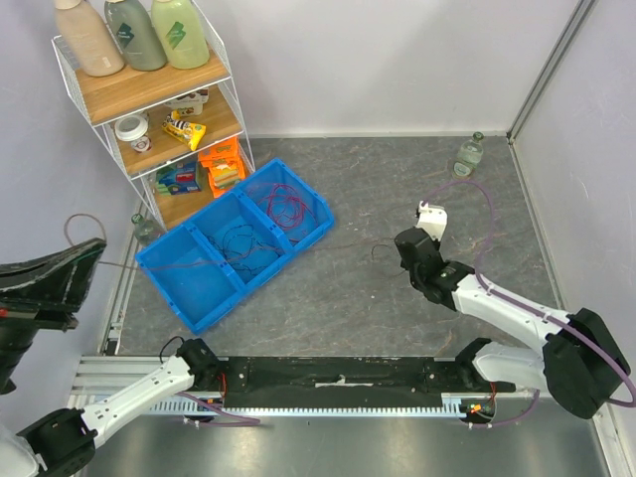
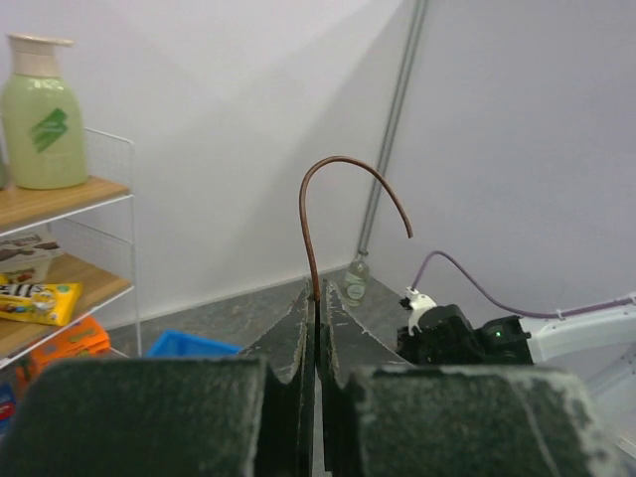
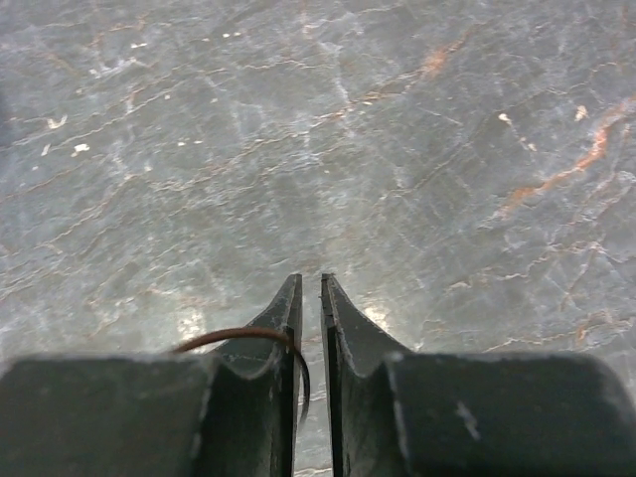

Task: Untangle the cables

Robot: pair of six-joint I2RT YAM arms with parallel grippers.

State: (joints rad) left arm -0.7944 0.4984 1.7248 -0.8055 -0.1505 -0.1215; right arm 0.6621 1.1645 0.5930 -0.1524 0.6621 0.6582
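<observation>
Brown-red cable: one end is held in the left fingers, and a short hooked tail is seen above them.
Left fingers: they are pressed fully together on this cable; no gap is seen.
Long axis of the cable: in the top view it is laid from left to right, from the left fingers over the blue bin to the right fingers.
Right fingers: only a narrow slit is left between them. The other end of the cable is curled at the slit, but whether it is pinched cannot be told.
Other cables: magenta and dark bunches are lying in the middle and far compartments of the bin, between the two arms. Whether the stretched cable is caught in them cannot be told.
Nearer arm: the right arm is nearer to the bunches.
Left arm, pose: it is raised, and the fingers are held level and pointed across to the right arm.
Right arm, pose: it is stretched forward and low, and the fingers are pointed down at the grey bench.
Coming move, as judged: a pull apart along this axis is called for, so that the cable is drawn out of the bunches.
</observation>
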